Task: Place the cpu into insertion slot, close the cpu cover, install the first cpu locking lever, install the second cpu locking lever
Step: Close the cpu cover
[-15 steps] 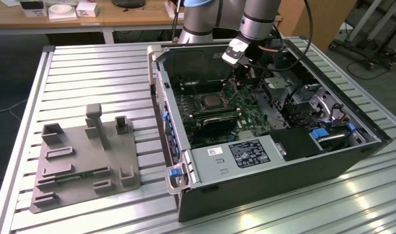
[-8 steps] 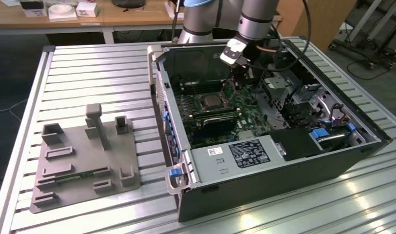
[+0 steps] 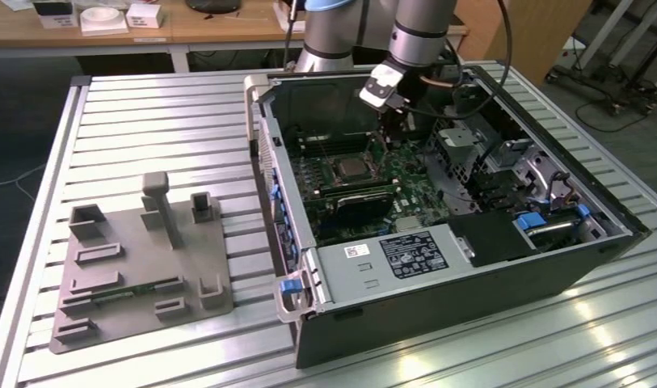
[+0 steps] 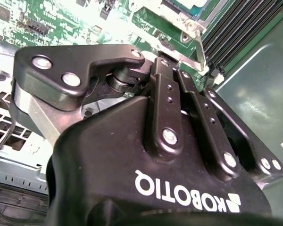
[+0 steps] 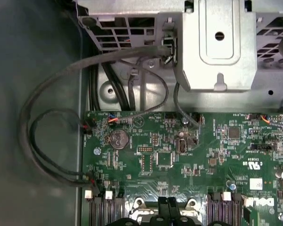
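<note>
The open computer case (image 3: 306, 283) lies on the slatted table with the green motherboard (image 3: 414, 198) facing up. In the insertion slot (image 3: 351, 168) sits the cpu (image 3: 353, 167), a silvery-grey square. The cpu cover (image 3: 334, 171) stands open as a thin metal frame beside it. My gripper (image 3: 389, 147) reaches down into the case just beside the slot, on the exterior view's right. In both wrist views its fingers are pressed together at the slot's metal rim (image 4: 179, 19), gripper (image 4: 175, 66) (image 5: 165, 207) shut. A thin silvery lever (image 4: 199, 47) stands by the fingertips; whether they touch it is hidden.
Long black memory slots (image 4: 240, 28) run beside the slot. A metal drive cage (image 5: 212, 42) and loose black cables (image 5: 52, 117) lie past the board's edge. A grey fixture plate (image 3: 134, 267) rests on the table at the exterior view's left.
</note>
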{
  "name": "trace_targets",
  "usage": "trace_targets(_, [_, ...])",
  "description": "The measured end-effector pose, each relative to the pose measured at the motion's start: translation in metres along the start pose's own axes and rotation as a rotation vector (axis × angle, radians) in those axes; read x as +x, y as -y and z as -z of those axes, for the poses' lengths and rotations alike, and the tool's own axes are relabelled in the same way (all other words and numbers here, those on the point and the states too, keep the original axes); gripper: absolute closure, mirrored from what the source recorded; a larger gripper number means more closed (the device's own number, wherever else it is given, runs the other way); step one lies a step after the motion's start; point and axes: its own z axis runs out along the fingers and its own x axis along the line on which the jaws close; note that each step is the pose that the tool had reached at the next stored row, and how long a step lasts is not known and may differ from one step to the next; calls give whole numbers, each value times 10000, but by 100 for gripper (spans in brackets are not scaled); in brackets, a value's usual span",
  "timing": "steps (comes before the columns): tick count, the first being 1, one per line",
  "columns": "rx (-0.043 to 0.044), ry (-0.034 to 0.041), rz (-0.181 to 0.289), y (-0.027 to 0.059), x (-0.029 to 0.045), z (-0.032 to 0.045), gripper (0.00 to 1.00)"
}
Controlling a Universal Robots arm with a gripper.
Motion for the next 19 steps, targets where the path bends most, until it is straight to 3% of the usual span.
trace_targets(19, [0, -1, 0, 248, 1, -14, 90])
